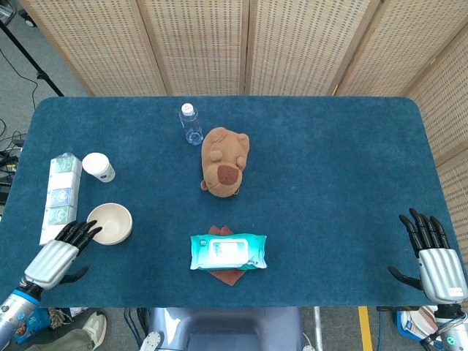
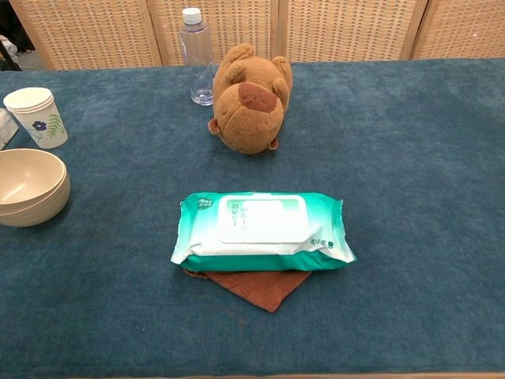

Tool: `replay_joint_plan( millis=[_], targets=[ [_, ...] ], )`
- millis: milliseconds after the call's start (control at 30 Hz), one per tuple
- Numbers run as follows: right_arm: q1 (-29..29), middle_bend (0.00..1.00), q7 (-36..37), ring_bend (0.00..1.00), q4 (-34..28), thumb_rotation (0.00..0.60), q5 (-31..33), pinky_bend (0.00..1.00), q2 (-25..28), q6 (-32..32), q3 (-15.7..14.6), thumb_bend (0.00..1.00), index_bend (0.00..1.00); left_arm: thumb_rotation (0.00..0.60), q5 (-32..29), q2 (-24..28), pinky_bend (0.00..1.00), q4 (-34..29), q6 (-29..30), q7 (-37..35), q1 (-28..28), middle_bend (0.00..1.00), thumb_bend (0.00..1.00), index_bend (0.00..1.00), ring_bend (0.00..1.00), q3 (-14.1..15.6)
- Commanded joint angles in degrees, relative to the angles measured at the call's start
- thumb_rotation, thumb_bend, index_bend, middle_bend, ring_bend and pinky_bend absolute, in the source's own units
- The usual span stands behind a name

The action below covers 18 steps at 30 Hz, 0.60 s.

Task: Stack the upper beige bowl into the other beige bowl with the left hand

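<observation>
Two beige bowls [image 1: 111,223] sit nested one inside the other at the table's left side; the chest view shows the stack [image 2: 28,187] at its left edge with the two rims close together. My left hand [image 1: 57,257] hovers just below and left of the stack, fingers spread, holding nothing and apart from the bowls. My right hand [image 1: 434,258] hovers open at the table's front right corner, far from the bowls. Neither hand shows in the chest view.
A paper cup [image 1: 98,167] and a tissue pack [image 1: 61,196] lie behind and left of the bowls. A wet-wipes pack [image 1: 228,251] on a brown cloth lies front centre. A plush capybara [image 1: 224,161] and a water bottle [image 1: 190,123] stand mid-table.
</observation>
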Motion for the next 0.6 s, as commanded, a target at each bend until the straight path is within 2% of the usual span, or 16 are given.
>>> replay_joint_plan(
  millis=[33, 600],
  targets=[
    [0.01, 0.0, 0.03, 0.0, 0.0, 0.6, 0.01, 0.0, 0.02, -0.05, -0.01, 0.0, 0.0, 0.6, 0.18, -0.36, 0.0, 0.33, -0.27, 0.03, -0.01, 0.0, 0.3, 0.0, 0.0, 0.13],
    [-0.07, 0.0, 0.18, 0.0, 0.14, 0.6, 0.02, 0.0, 0.05, 0.06, 0.05, 0.0, 0.0, 0.6, -0.31, -2.83, 0.0, 3.33, -3.39, -0.09, -0.15, 0.0, 0.3, 0.0, 0.0, 0.53]
  ],
)
